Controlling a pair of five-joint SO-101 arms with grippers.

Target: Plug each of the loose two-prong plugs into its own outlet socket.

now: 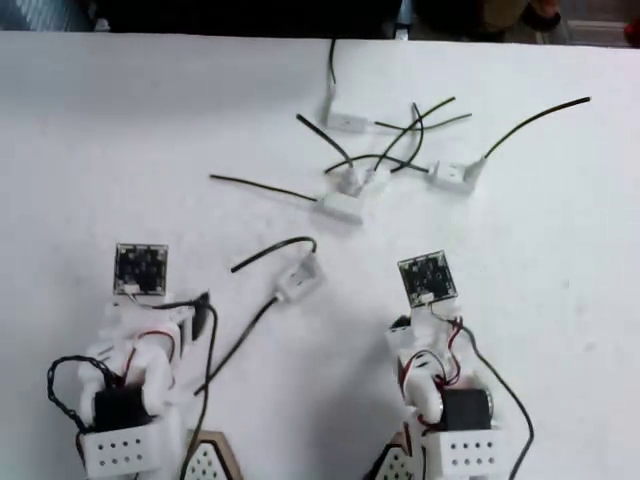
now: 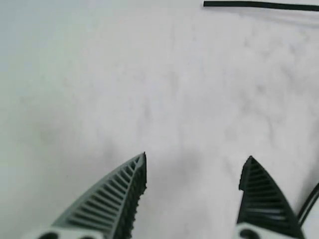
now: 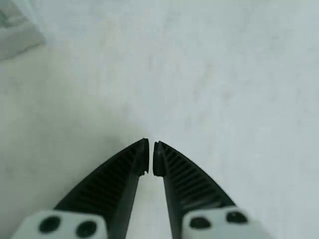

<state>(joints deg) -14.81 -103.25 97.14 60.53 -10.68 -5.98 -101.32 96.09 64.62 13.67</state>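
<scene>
On the white surface (image 1: 120, 130) the task's white plug and socket pieces, each trailing a thin black wire, lie in the upper middle and upper right of the high view. They are too small to tell plugs from sockets. One block (image 1: 345, 122) sits highest, its wire running up toward the far edge. Below it a small pair (image 1: 358, 180) lies close together amid crossing wires. A longer block (image 1: 340, 207) lies just beneath the pair, its wire stretching off to the left. A fourth block (image 1: 452, 176) rests to the right of these, its wire arcing to the upper right. A lone block (image 1: 298, 277) lies apart from the cluster, lower and near the frame's centre, between the two arms. The left arm (image 1: 130, 390) stands at the lower left and the right arm (image 1: 445, 400) at the lower right, both well apart from the cluster. In the left wrist view the left claw (image 2: 197, 164) is released, its two ribbed fingers spread wide over the surface, and a black wire (image 2: 259, 5) lies farther ahead. In the right wrist view the right claw (image 3: 151, 158) is clenched, its tips all but touching and grasping nothing.
</scene>
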